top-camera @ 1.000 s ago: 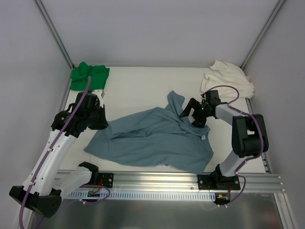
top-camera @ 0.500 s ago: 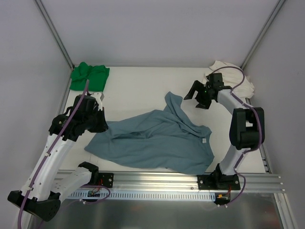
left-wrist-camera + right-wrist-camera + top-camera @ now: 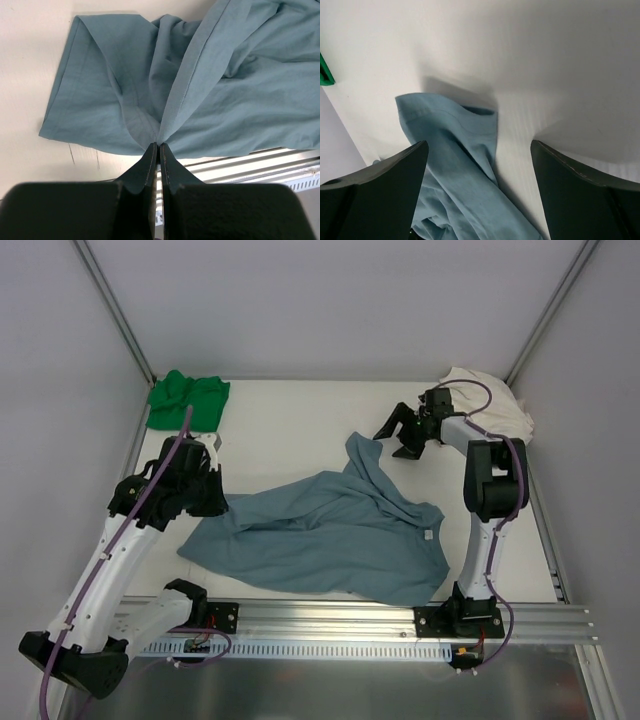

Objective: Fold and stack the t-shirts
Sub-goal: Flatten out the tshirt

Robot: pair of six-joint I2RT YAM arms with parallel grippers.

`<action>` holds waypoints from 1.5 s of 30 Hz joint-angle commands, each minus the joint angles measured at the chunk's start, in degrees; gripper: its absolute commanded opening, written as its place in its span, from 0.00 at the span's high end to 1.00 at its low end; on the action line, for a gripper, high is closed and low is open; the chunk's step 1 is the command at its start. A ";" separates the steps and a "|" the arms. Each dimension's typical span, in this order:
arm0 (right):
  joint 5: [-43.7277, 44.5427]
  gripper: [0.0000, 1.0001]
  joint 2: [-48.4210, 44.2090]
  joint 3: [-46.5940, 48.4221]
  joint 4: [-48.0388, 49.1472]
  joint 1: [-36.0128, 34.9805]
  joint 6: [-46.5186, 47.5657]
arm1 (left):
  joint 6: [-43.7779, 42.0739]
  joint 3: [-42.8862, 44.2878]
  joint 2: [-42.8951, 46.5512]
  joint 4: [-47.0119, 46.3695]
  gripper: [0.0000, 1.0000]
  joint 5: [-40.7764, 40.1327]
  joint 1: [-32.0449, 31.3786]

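Observation:
The blue-grey t-shirt (image 3: 330,535) lies crumpled across the middle of the table, its white neck tag (image 3: 428,535) at the right. My left gripper (image 3: 213,498) is shut on the shirt's left edge, pinching a fold of cloth (image 3: 165,127). My right gripper (image 3: 397,436) is open and empty, over the tip of the shirt's far sleeve (image 3: 455,135). The green t-shirt (image 3: 187,398) lies bunched at the back left. The cream-white t-shirt (image 3: 480,405) lies bunched at the back right.
A metal rail (image 3: 350,620) runs along the table's near edge. Grey walls with metal posts (image 3: 115,310) close in the back and sides. The white tabletop (image 3: 290,425) shows between the green shirt and my right gripper.
My right gripper has moved toward the back, still open. The shirt's right side has settled flat. The left arm has barely moved.

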State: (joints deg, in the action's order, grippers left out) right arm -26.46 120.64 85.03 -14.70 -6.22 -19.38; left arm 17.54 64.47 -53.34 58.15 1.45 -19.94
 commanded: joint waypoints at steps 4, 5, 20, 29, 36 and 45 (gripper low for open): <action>-2.28 0.18 5.39 1.71 3.09 -2.57 -3.12 | 0.21 -0.92 -0.10 -0.05 1.00 0.48 -0.53; -2.54 0.21 6.09 1.71 3.36 -2.74 -3.99 | 0.21 -0.92 -0.01 -0.05 1.00 0.48 -0.53; 7.11 0.99 -7.86 -6.19 0.82 2.43 0.21 | -0.31 -2.50 2.71 -0.23 1.00 -0.14 -0.53; 13.54 0.99 -13.51 6.35 -11.75 12.27 6.98 | -0.84 -3.47 4.30 -0.23 1.00 0.13 -0.53; 9.50 0.34 -7.01 17.61 -15.27 16.59 4.87 | -1.37 -4.61 4.39 -0.23 1.00 -0.22 -0.53; 7.13 0.18 -12.09 12.01 -13.26 16.42 5.31 | -1.02 -6.81 3.42 -2.86 1.00 1.00 -0.53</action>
State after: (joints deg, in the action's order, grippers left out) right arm -17.65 112.38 99.31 -27.79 10.68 -14.70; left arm 17.02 58.00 -49.67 56.60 2.33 -20.27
